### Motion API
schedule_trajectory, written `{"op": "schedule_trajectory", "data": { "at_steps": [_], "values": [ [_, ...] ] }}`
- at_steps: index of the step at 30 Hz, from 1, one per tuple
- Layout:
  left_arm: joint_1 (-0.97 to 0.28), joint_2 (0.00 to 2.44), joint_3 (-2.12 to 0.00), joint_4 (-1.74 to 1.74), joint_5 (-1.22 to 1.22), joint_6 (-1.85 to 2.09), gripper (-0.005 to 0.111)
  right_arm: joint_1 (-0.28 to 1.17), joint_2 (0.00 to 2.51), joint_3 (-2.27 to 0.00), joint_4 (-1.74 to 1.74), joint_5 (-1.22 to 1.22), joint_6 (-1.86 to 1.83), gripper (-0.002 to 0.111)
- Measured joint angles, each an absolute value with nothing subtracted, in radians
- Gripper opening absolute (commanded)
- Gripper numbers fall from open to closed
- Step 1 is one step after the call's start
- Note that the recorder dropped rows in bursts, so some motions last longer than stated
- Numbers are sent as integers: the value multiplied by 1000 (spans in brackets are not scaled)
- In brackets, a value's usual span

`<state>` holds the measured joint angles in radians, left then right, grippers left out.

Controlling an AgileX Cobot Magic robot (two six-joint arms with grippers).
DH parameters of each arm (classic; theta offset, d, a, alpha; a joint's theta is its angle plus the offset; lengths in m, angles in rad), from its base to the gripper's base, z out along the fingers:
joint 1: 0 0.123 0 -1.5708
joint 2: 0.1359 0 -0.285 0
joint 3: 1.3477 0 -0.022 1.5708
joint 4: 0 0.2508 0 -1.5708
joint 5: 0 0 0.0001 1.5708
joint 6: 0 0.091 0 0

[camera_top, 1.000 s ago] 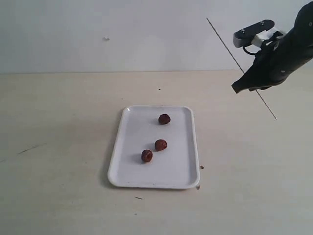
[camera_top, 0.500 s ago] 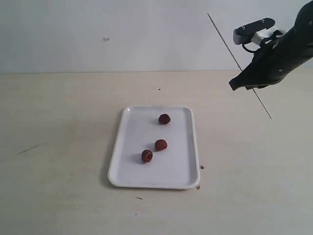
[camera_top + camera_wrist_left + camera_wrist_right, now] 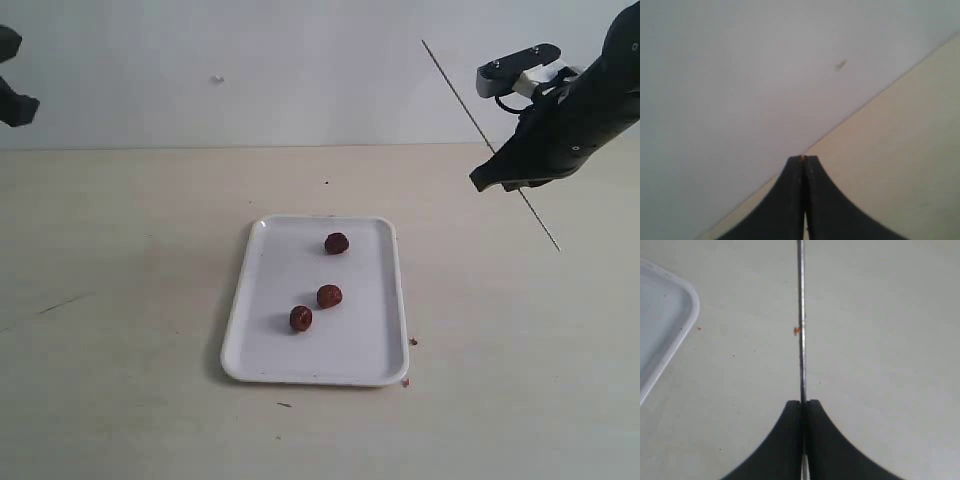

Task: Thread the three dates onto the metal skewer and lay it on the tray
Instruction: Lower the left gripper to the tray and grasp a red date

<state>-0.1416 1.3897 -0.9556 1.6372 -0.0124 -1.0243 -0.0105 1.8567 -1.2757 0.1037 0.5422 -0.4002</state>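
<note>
Three dark reddish-brown dates lie apart on the white tray (image 3: 262, 350): one at the far side (image 3: 336, 243), one in the middle (image 3: 329, 296), one nearer the front (image 3: 300, 319). High at the right, my right gripper (image 3: 484, 180) is shut on the thin metal skewer (image 3: 455, 90), which slants from upper left to lower right through the jaws. The right wrist view shows the skewer (image 3: 801, 315) running straight out from the closed right gripper (image 3: 803, 402) over the table, with the tray's corner (image 3: 670, 330) to one side. My left gripper (image 3: 18, 105) is at the far left edge, held high; its wrist view shows that gripper (image 3: 803, 158) shut with nothing in it.
A pale wall stands behind the beige table. Small crumbs (image 3: 411, 342) lie on the table by the tray's front right corner, and a dark speck (image 3: 325, 182) sits beyond the tray.
The left gripper has come into view at the far left edge. The right gripper and skewer have shifted only slightly, staying raised at the right.
</note>
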Motion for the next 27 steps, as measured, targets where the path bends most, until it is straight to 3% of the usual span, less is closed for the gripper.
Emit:
{"op": "schedule_trajectory", "data": {
  "at_steps": [4, 9, 15, 19, 23, 27],
  "values": [
    [-241, 1543, -1011, 1627, 364, -774, 0, -11, 1857, -1276, 104, 548, -400, 0],
    [-357, 1689, -1138, 1213, 751, -218, 0, -11, 1857, -1276, 105, 553, -403, 0],
    [-411, 1801, -1350, 288, 874, 345, 0, -11, 1857, -1276, 106, 578, -402, 0],
    [-463, 1851, -1445, -145, 921, 691, 2, -11, 1857, -1276, 106, 585, -402, 0],
    [-550, 1884, -1474, -223, 930, 1094, 22, -11, 1857, -1276, 106, 589, -402, 0],
    [-610, 1927, -1476, -234, 928, 1307, 51, -11, 1857, -1276, 106, 591, -405, 0]
  ]
}}
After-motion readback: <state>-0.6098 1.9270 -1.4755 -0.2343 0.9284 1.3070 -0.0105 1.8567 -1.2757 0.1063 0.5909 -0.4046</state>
